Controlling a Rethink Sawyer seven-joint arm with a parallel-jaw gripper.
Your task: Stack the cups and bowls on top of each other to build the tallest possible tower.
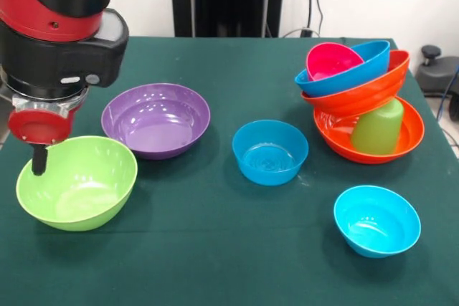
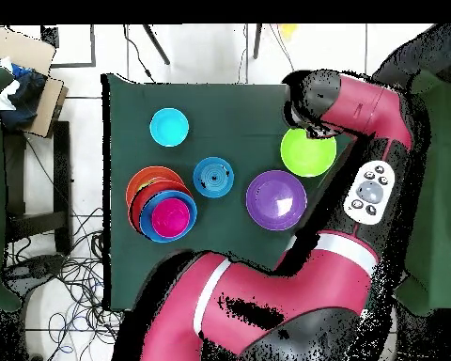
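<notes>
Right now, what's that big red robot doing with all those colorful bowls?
The robot is building a tower from plastic bowls and cups. Its gripper hangs at the rim of the lime green bowl, maybe about to pick it up. The tower leans: an orange bowl at the bottom, an upside-down green cup in it, then another orange bowl, a blue bowl and a pink bowl. The purple bowl, a blue bowl and a small cyan bowl wait loose on the table.
</notes>
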